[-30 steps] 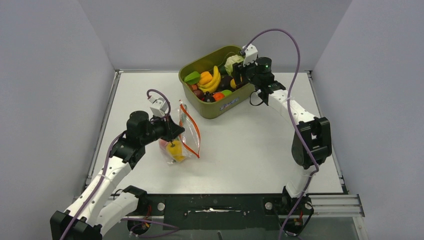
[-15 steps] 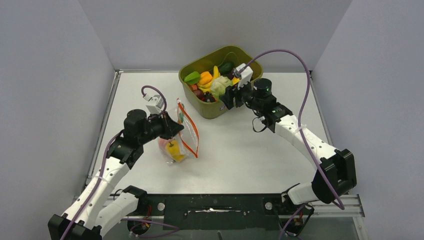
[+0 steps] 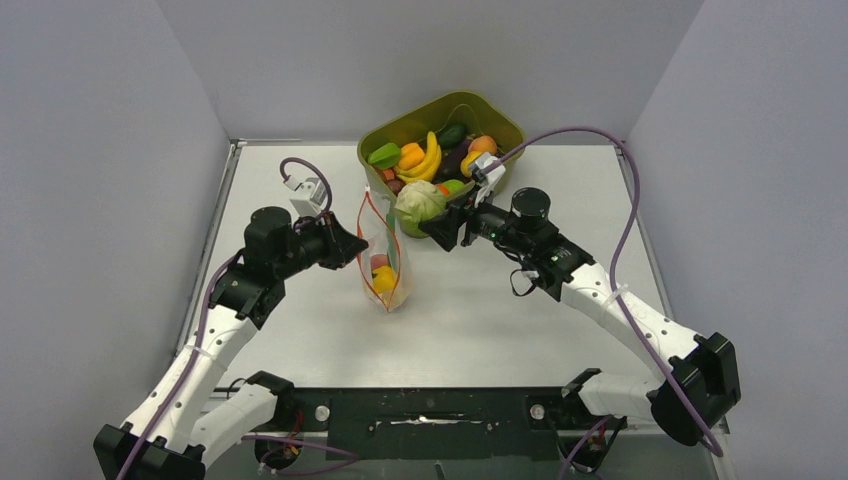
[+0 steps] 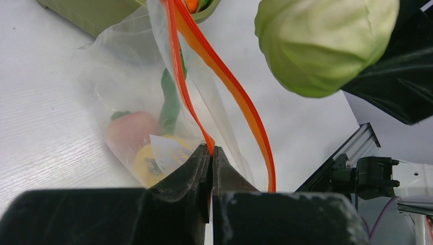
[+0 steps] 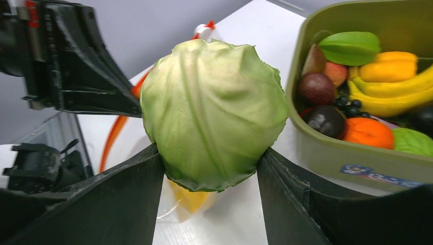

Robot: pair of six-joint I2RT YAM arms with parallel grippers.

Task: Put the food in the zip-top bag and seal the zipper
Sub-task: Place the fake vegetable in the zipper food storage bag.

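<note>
The clear zip-top bag (image 3: pixel 385 268) stands on the table with its mouth open upward. My left gripper (image 4: pixel 211 149) is shut on one side of the red-orange zipper (image 4: pixel 230 87) at the bag's mouth. Inside the bag (image 4: pixel 117 92) lie a yellow pepper (image 4: pixel 145 164), a pink-red fruit (image 4: pixel 130 130) and a green pod (image 4: pixel 171 102). My right gripper (image 5: pixel 210 152) is shut on the pale-green cabbage (image 5: pixel 214 112), with one finger on each side. The cabbage (image 3: pixel 420 202) hangs just right of and above the bag's mouth, between the bag and the tub.
The olive-green tub (image 3: pixel 420 112) stands at the back of the table. It holds several toy fruits, among them a banana (image 5: pixel 393 94) and an orange (image 5: pixel 368 132). Grey walls close in the table on three sides.
My right arm lifted the cabbage out of the tub and carried it left and nearer, up to the bag's mouth. My left gripper raised the bag's edge a little.
</note>
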